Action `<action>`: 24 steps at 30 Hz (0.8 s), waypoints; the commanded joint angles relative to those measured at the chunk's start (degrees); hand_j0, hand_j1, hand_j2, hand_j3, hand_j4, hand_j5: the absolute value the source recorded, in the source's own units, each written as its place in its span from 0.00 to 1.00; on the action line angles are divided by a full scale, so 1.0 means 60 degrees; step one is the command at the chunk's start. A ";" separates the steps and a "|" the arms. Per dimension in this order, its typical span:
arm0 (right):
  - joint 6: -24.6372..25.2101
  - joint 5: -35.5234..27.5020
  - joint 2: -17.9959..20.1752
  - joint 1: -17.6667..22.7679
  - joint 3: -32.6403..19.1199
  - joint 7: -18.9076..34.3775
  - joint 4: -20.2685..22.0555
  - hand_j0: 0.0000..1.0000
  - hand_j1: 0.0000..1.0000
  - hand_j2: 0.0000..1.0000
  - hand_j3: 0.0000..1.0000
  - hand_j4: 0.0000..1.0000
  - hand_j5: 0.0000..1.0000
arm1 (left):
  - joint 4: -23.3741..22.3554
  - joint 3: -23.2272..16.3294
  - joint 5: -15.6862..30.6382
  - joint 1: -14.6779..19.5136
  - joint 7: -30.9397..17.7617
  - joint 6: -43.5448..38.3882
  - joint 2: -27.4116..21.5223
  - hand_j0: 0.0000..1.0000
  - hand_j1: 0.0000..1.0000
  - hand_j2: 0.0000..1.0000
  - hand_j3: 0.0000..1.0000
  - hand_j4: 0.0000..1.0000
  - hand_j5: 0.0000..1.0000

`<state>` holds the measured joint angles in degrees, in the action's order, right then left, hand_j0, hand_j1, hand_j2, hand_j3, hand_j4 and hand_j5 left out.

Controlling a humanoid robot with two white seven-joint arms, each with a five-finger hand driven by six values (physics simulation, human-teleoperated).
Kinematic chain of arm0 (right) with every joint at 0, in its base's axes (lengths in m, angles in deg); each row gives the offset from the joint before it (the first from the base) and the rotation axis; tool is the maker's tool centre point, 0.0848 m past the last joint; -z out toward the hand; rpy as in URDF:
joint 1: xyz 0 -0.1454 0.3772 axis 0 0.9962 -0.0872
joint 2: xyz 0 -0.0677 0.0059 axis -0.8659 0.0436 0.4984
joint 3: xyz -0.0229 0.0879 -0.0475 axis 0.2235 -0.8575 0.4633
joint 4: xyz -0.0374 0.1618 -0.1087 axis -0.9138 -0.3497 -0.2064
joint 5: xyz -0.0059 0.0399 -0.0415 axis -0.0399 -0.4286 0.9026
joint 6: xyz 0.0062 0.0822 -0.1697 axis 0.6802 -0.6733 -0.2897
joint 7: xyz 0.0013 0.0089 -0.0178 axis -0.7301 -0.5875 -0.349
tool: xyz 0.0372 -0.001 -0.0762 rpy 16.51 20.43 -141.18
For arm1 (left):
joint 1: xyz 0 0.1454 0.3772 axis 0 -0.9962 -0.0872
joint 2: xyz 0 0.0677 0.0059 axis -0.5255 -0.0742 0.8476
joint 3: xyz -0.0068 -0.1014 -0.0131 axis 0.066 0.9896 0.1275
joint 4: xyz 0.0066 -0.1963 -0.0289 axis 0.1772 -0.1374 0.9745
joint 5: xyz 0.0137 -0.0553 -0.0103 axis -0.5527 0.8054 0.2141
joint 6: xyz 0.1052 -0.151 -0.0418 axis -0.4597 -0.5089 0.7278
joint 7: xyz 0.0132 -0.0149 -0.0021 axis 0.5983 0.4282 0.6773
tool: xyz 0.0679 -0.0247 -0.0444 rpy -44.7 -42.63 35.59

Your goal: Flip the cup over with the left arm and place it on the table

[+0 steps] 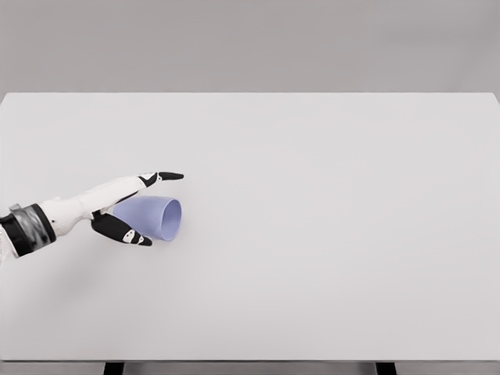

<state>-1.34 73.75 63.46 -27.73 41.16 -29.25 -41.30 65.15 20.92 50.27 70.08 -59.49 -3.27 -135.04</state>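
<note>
A lavender cup [156, 217] lies on its side on the white table [312, 195], at the left, with its open mouth facing right. My left hand [158, 208] reaches in from the left edge and straddles the cup's base end. Its long fingers [160, 178] stretch out straight just above the cup, with a thin gap showing. The thumb [129, 233] lies along the cup's near side. The fingers are spread and not closed on the cup. The cup's bottom end is hidden behind the palm. The right arm does not show.
The table runs across nearly the whole view, with its far edge at the top and its front edge at the bottom. Two dark table legs [114, 367] show under the front edge.
</note>
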 commanded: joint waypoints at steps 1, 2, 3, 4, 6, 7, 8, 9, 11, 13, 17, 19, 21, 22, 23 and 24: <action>0.0000 0.0002 0.0000 0.0000 0.0001 0.0002 -0.0002 1.00 1.00 1.00 1.00 1.00 1.00 | 0.0004 -0.0014 -0.0181 0.0000 0.0003 -0.0146 0.0104 1.00 1.00 1.00 1.00 1.00 1.00; 0.0000 0.0002 0.0000 0.0000 0.0001 0.0002 -0.0002 1.00 1.00 1.00 1.00 1.00 1.00 | 0.0004 0.0001 -0.0196 0.0000 0.0003 -0.0146 0.0104 1.00 1.00 1.00 1.00 1.00 1.00; 0.0000 0.0002 0.0000 0.0000 0.0001 0.0002 -0.0002 1.00 1.00 1.00 1.00 1.00 1.00 | 0.0004 -0.0014 -0.0210 0.0000 0.0003 -0.0175 0.0104 1.00 1.00 1.00 1.00 1.00 1.00; 0.0000 0.0002 0.0000 0.0000 0.0001 0.0002 -0.0002 1.00 1.00 1.00 1.00 1.00 1.00 | 0.0004 -0.0014 -0.0240 0.0000 0.0003 -0.0351 0.0104 1.00 1.00 1.00 1.00 1.00 1.00; 0.0000 0.0002 0.0000 0.0000 0.0001 0.0002 -0.0002 1.00 1.00 1.00 1.00 1.00 1.00 | 0.0004 -0.0014 -0.0401 0.0000 0.0003 -0.0425 0.0221 1.00 1.00 1.00 1.00 1.00 1.00; 0.0000 0.0002 0.0000 0.0000 0.0001 0.0002 -0.0002 1.00 1.00 1.00 1.00 1.00 1.00 | 0.0004 -0.0028 -0.0459 0.0000 0.0003 -0.0439 0.0265 1.00 1.00 1.00 1.00 1.00 1.00; 0.0000 0.0002 0.0000 0.0000 0.0001 0.0002 -0.0002 1.00 1.00 1.00 1.00 1.00 1.00 | 0.0004 -0.0087 -0.0474 0.0000 0.0003 -0.0439 0.0265 1.00 1.00 1.00 1.00 1.00 1.00; 0.0000 0.0002 0.0000 0.0000 0.0001 0.0002 -0.0002 1.00 1.00 1.00 1.00 1.00 1.00 | 0.0004 -0.0160 -0.0474 0.0000 0.0003 -0.0454 0.0265 1.00 1.00 1.00 1.00 1.00 1.00; 0.0000 0.0002 0.0000 0.0000 0.0001 0.0002 -0.0002 1.00 1.00 1.00 1.00 1.00 1.00 | 0.0004 -0.0204 -0.0547 0.0000 0.0003 -0.0688 0.0265 1.00 1.00 1.00 1.00 1.00 1.00; 0.0000 0.0002 0.0000 0.0000 0.0001 0.0002 -0.0002 1.00 1.00 1.00 1.00 1.00 1.00 | 0.0004 -0.0277 -0.0547 0.0000 0.0003 -0.0718 0.0280 1.00 1.00 1.00 1.00 1.00 1.00; 0.0000 0.0002 0.0000 0.0000 0.0001 0.0002 -0.0002 1.00 1.00 1.00 1.00 1.00 1.00 | 0.0004 -0.0277 -0.0811 0.0015 0.0017 -0.0908 0.0397 1.00 1.00 1.00 1.00 1.00 1.00; 0.0000 0.0002 0.0000 0.0000 0.0001 0.0002 -0.0002 1.00 1.00 1.00 1.00 1.00 1.00 | 0.0004 -0.0277 -0.0840 0.0015 0.0017 -0.1039 0.0397 1.00 1.00 1.00 1.00 1.00 1.00; 0.0000 0.0002 0.0000 0.0000 0.0001 0.0002 -0.0002 1.00 1.00 1.00 1.00 1.00 1.00 | 0.0004 -0.0277 -0.0943 0.0015 0.0017 -0.1260 0.0412 1.00 1.00 1.00 1.00 1.00 1.00; 0.0000 0.0002 0.0000 0.0000 0.0001 0.0002 -0.0002 1.00 1.00 1.00 1.00 1.00 1.00 | 0.0004 -0.0277 -0.0943 0.0015 0.0017 -0.1260 0.0412 1.00 1.00 1.00 1.00 1.00 1.00; 0.0000 0.0002 0.0000 0.0000 0.0001 0.0002 -0.0002 1.00 1.00 1.00 1.00 1.00 1.00 | 0.0004 -0.0277 -0.0943 0.0015 0.0017 -0.1260 0.0412 1.00 1.00 1.00 1.00 1.00 1.00; 0.0000 0.0002 0.0000 0.0000 0.0001 0.0002 -0.0002 1.00 1.00 1.00 1.00 1.00 1.00 | 0.0004 -0.0277 -0.0943 0.0015 0.0017 -0.1274 0.0412 1.00 1.00 1.00 1.00 1.00 1.00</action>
<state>-1.34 73.75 63.46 -27.73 41.16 -29.25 -41.30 65.15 19.25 44.63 70.16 -59.41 -10.50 -132.57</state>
